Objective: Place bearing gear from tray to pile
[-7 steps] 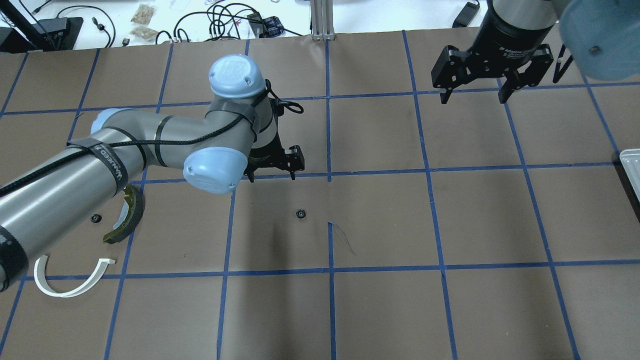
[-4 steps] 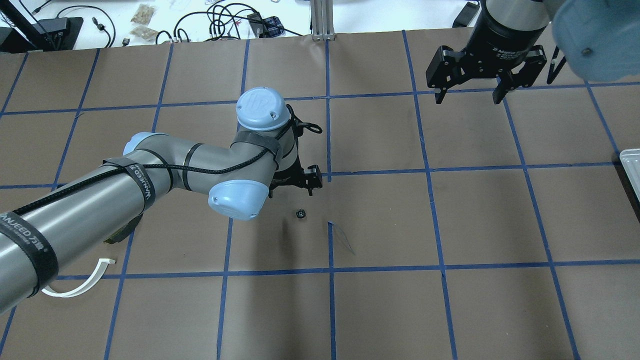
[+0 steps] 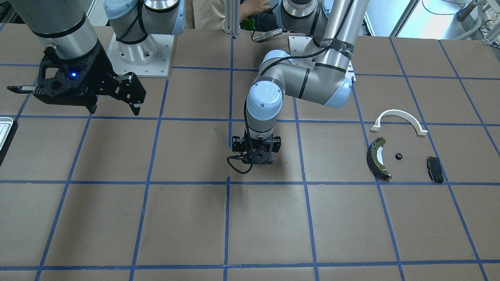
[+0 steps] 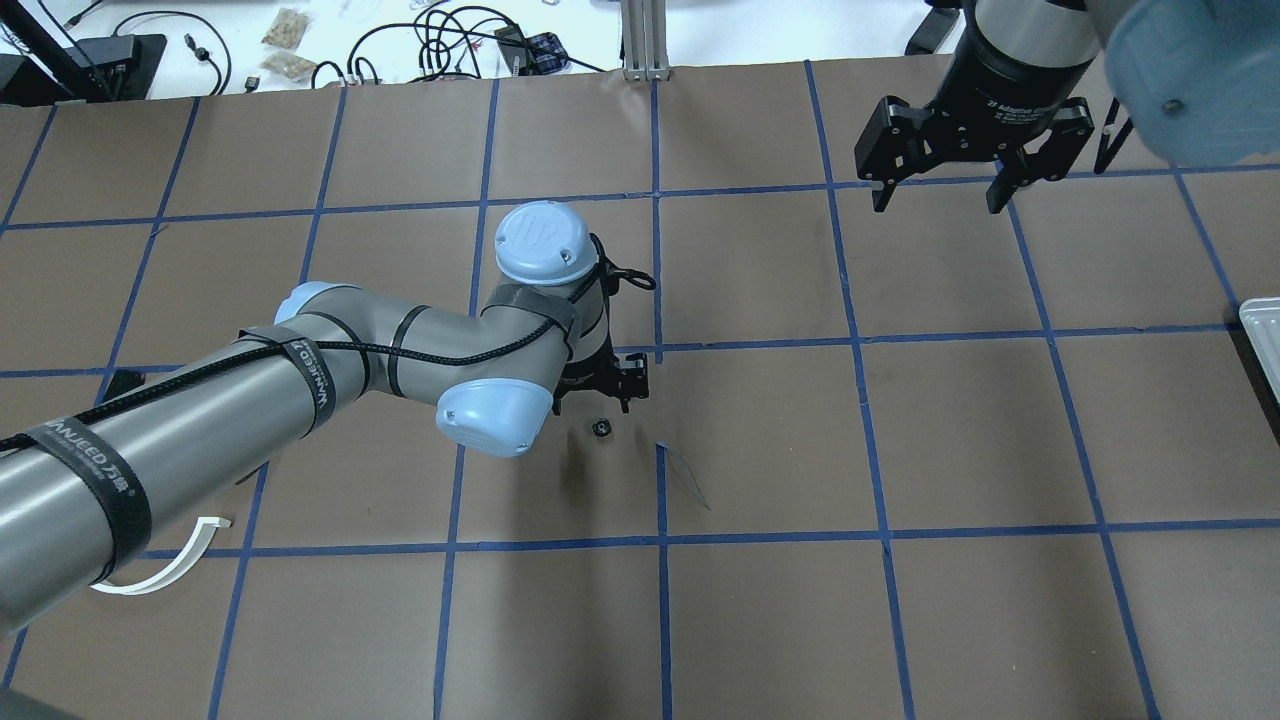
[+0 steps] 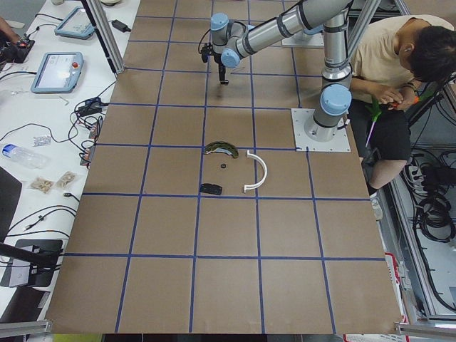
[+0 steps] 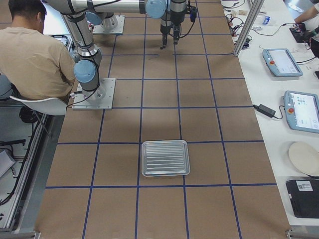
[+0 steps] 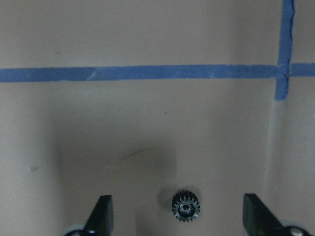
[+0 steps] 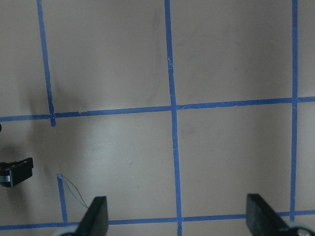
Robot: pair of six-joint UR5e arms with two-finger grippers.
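Though the task starts at the tray [image 6: 165, 158], the bearing gear [image 7: 186, 206] lies flat on the bare desk [image 4: 800, 620] near its middle, well apart from both the tray and the pile [image 3: 398, 156]. The step in hand looks like the pick-up for the second leg of the trip. The left tool [image 4: 597, 398] hangs over the gear with its jaws spread wide and nothing between them but the gear itself, which sits near the bottom edge of the wrist view. The right tool [image 4: 940, 190] is open too and empty, off toward the tray side. Next, I judge, the left tool must drop straight down until its fingertips [image 7: 103, 214] bracket the small toothed rim, close squarely on it, then carry it over beside the brake shoe [image 3: 377, 158] and white bracket [image 3: 397, 112] — a tiny part, so any offset risks a miss
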